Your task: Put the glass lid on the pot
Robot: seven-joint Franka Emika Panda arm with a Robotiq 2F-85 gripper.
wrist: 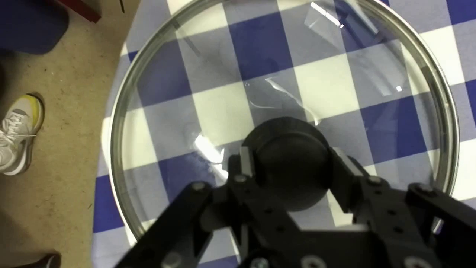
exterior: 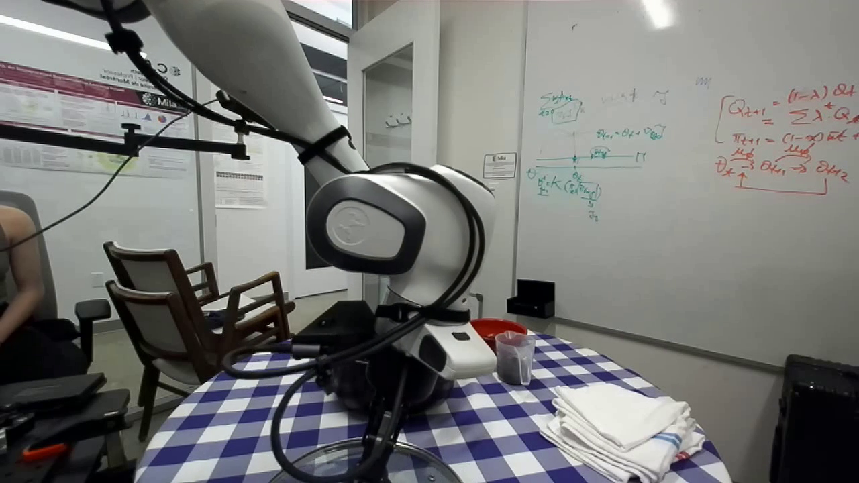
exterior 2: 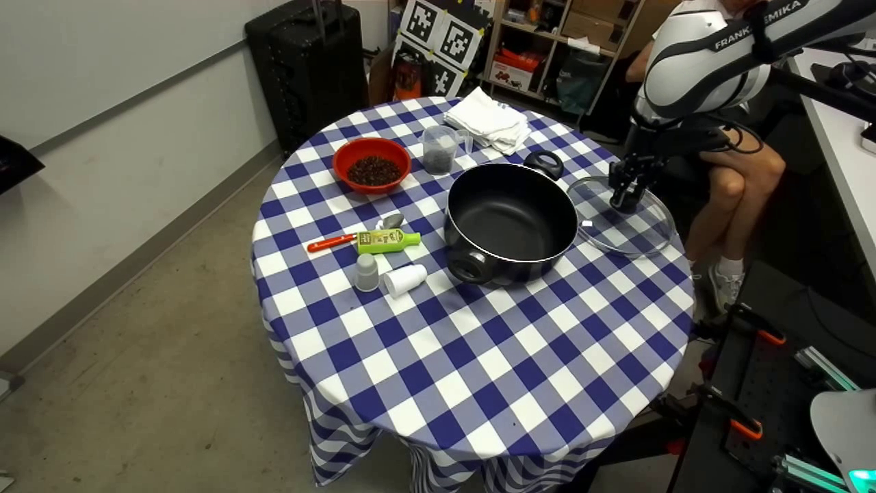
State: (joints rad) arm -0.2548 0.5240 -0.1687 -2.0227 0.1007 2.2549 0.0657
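The round bench (exterior 2: 479,383), in blue-and-white check, carries a wide black pot (exterior 2: 513,212). In an exterior view the glass lid (exterior 2: 619,231) lies just beside the pot, seemingly flat on the bench. In the wrist view the fingers (wrist: 344,180) stand at the lid's middle, one on each side of its black knob (wrist: 292,163), pinching it between them.

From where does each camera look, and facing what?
An exterior view: fairly low, across the table toward the whiteboard; the arm fills the middle.
An exterior view: high, looking down on the pot; arm upper right.
Wrist view: wrist-mounted, looking down onto the glass lid; gripper at its knob.
Both exterior views share pot, glass lid, white cloths.
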